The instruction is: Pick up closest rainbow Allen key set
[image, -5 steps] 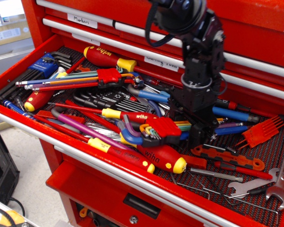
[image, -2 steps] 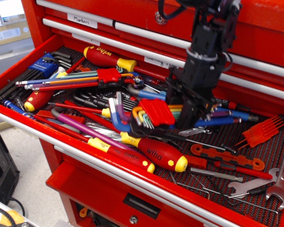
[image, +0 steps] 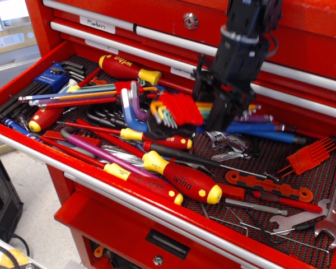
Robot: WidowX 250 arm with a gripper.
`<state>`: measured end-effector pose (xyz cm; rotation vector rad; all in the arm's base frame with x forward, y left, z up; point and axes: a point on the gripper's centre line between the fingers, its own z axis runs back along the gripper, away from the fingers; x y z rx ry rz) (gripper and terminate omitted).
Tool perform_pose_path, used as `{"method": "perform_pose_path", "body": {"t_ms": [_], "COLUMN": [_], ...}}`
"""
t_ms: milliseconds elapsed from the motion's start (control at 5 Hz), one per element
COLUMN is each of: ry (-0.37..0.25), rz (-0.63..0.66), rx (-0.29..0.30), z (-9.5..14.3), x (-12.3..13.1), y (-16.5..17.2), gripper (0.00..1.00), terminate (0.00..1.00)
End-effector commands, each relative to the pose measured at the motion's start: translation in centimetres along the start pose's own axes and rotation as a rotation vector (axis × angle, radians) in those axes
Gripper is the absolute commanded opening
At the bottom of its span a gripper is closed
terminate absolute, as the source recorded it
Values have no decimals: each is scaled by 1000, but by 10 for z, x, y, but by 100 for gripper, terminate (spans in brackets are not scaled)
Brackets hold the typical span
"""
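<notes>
The rainbow Allen key set [image: 179, 109] has a red holder with orange, yellow, green, blue and purple keys fanned to its left. It hangs in the air above the tools in the open red drawer [image: 28, 73], with the thick blue and purple keys [image: 131, 103] sticking up at the left. My black gripper [image: 208, 109] comes down from the upper right and is shut on the long ends of the keys, right of the holder.
A second red-holder set with long thin keys [image: 73, 98] and a blue-holder set [image: 50, 78] lie at the drawer's left. Red and yellow screwdrivers [image: 182, 182] lie near the front rail. A red key comb [image: 311, 157] and wrenches [image: 330, 218] sit at the right.
The gripper has closed on the key set and raised it up and to the left, off the drawer's tools. A screwdriver and an adjustable wrench that were underneath now show.
</notes>
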<state>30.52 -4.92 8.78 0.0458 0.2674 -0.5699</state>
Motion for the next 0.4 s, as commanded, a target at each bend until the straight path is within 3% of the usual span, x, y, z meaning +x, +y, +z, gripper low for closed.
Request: {"method": "perform_pose_path", "body": {"t_ms": [0, 200], "ry": [-80, -107], "rz": [-28, -59], "rx": [127, 181], "z": [85, 104], "x": [-24, -37], "y": [-11, -12], "gripper": [0, 0], "terminate": [0, 100]}}
